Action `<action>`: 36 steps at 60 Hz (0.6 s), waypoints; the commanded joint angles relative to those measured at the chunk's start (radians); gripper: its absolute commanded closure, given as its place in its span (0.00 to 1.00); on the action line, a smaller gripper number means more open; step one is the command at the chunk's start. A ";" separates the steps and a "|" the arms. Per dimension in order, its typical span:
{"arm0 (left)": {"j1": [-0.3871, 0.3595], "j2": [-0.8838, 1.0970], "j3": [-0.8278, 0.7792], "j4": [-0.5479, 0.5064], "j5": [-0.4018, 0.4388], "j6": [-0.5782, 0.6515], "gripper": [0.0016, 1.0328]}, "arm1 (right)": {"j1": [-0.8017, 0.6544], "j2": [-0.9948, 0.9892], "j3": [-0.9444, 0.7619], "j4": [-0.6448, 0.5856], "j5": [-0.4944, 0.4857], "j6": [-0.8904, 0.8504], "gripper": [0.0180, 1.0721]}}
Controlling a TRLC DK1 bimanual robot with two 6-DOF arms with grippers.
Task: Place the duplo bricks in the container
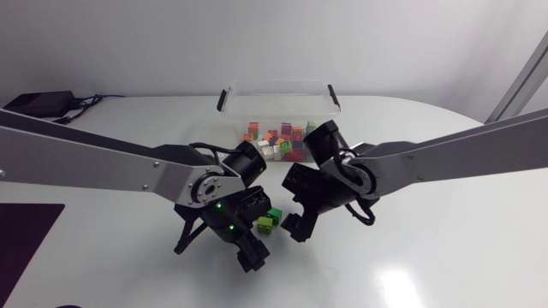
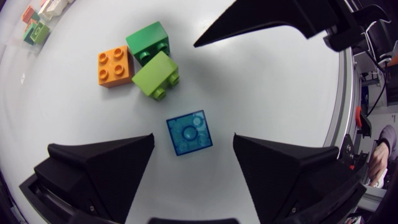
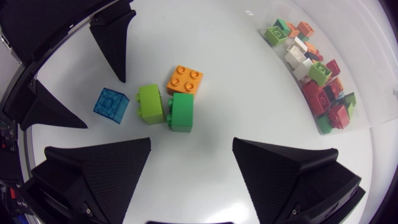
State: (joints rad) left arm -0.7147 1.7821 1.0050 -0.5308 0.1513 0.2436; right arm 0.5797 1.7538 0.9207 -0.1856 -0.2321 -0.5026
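A translucent blue brick (image 2: 189, 132) lies flat on the white table between the fingers of my left gripper (image 2: 193, 142), which is open and not touching it. Just ahead of it a lime brick (image 2: 155, 73), a dark green brick (image 2: 148, 42) and an orange brick (image 2: 114, 66) sit bunched together. My right gripper (image 3: 192, 142) hovers open over the table close to the same cluster, the green brick (image 3: 181, 112) nearest to it. In the head view both grippers (image 1: 248, 224) (image 1: 295, 212) meet low over the green bricks (image 1: 270, 219), in front of the clear container (image 1: 278, 84).
The container holds several bricks (image 3: 311, 68) in red, green, orange and white. A black mat (image 1: 21, 235) lies at the table's left front. A black device with cables (image 1: 38, 103) sits at the back left.
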 commanded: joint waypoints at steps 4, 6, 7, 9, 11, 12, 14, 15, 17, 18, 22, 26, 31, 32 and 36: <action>-0.009 0.048 -0.026 0.017 -0.001 -0.023 0.30 | 0.016 0.061 -0.003 0.020 -0.001 -0.022 0.12; -0.012 0.056 -0.028 0.025 -0.001 -0.024 0.35 | 0.019 0.064 -0.003 0.026 -0.001 -0.022 0.12; -0.012 0.057 -0.028 0.025 -0.001 -0.024 0.37 | 0.019 0.065 -0.003 0.028 -0.001 -0.022 0.12; -0.014 0.059 -0.029 0.032 -0.001 -0.027 0.43 | 0.020 0.065 -0.003 0.031 -0.001 -0.020 0.13; -0.014 0.060 -0.031 0.041 -0.001 -0.027 0.49 | 0.022 0.067 -0.003 0.041 -0.001 -0.017 0.14; -0.012 0.060 -0.031 0.043 -0.001 -0.027 0.52 | 0.020 0.067 -0.003 0.044 -0.001 -0.016 0.15; -0.012 0.065 -0.031 0.048 -0.001 -0.027 0.56 | 0.020 0.067 -0.002 0.051 -0.001 -0.016 0.15; -0.012 0.069 -0.032 0.049 -0.001 -0.027 0.57 | 0.019 0.067 0.000 0.055 -0.001 -0.016 0.15; -0.012 0.074 -0.036 0.049 -0.001 -0.026 0.57 | 0.019 0.070 0.004 0.055 -0.001 -0.014 0.16; -0.012 0.074 -0.036 0.051 -0.001 -0.026 0.57 | 0.019 0.073 0.009 0.055 -0.001 -0.014 0.17; -0.008 0.083 -0.040 0.054 -0.004 -0.024 0.59 | 0.019 0.081 0.018 0.055 -0.003 -0.013 0.18; 0.006 0.088 -0.042 0.051 -0.010 -0.024 0.60 | 0.022 0.088 0.026 0.058 -0.001 -0.010 0.18; 0.026 0.088 -0.042 0.043 -0.015 -0.021 0.61 | 0.025 0.090 0.027 0.064 -0.001 -0.007 0.19; 0.031 0.088 -0.042 0.037 -0.015 -0.020 0.62 | 0.026 0.090 0.027 0.066 -0.003 -0.005 0.20; 0.046 0.083 -0.042 0.025 -0.015 -0.015 0.62 | 0.028 0.087 0.029 0.066 -0.003 -0.004 0.20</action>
State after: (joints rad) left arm -0.6926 1.8275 0.9993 -0.4744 0.1482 0.2352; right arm 0.5972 1.8256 0.9321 -0.1299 -0.2321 -0.5022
